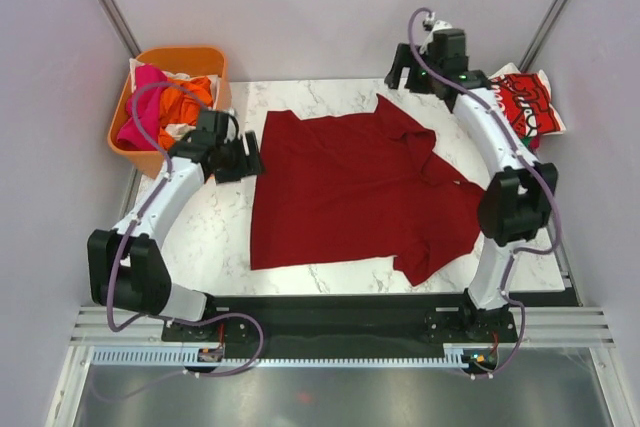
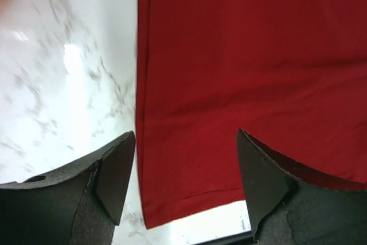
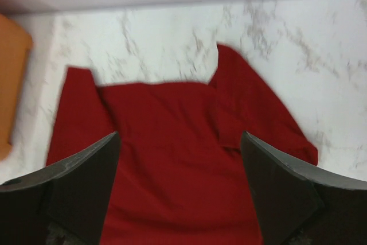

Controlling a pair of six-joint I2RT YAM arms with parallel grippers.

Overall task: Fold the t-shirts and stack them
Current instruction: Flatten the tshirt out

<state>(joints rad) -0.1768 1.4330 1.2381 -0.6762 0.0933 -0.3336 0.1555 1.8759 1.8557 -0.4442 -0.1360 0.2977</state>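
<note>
Top external view shows a dark-red shirt (image 1: 350,192) lying spread out in the middle of the white table (image 1: 200,237). It is mostly flat, but the far sleeve and the part by the collar look a bit bumpy. I think no fold has been made in it yet. The left gripper (image 1: 245,157) hangs over the left edge of the shirt. In the left wrist view its jaws stand wide apart, with one shirt corner under them, and they hold nothing. The right gripper (image 1: 400,72) is at the far side of the table, near the far sleeve. In the right wrist view its jaws are spread apart too, and they are empty. An orange tub (image 1: 215,57) sits at the far left corner. A pink shirt (image 1: 140,82) and an orange shirt (image 1: 185,102) are piled in it, with some white cloth that I cannot see well. A bright red shirt (image 1: 525,102) with white writing lies at the far right edge. I cannot tell if it is folded. So the job looks like it is already under way: this shirt needs folding, then the ones in the tub, then stacking.
</note>
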